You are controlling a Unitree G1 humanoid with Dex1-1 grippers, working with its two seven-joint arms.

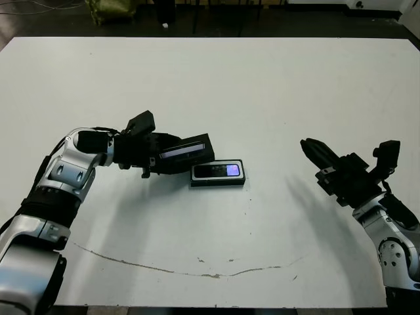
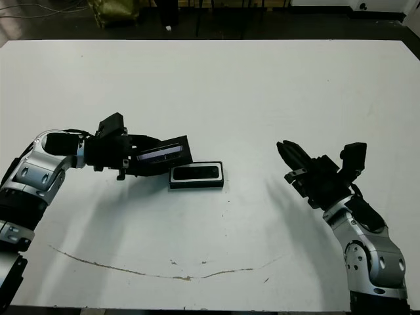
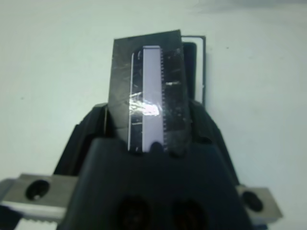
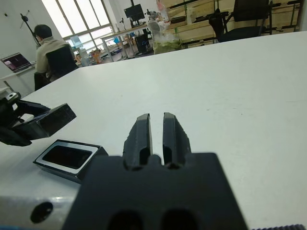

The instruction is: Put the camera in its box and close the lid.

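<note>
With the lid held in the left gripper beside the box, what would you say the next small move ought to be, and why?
Probably carry the lid a little to the robot's right and level it over the box. The camera already lies in the box, and the left gripper holds the lid tilted, just beside and above the box's left end. The right gripper is well clear.

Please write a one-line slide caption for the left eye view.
Left gripper holds the lid beside the box, camera inside.

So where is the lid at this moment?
The left gripper holds the lid tilted above the table, just left of the box.
</note>
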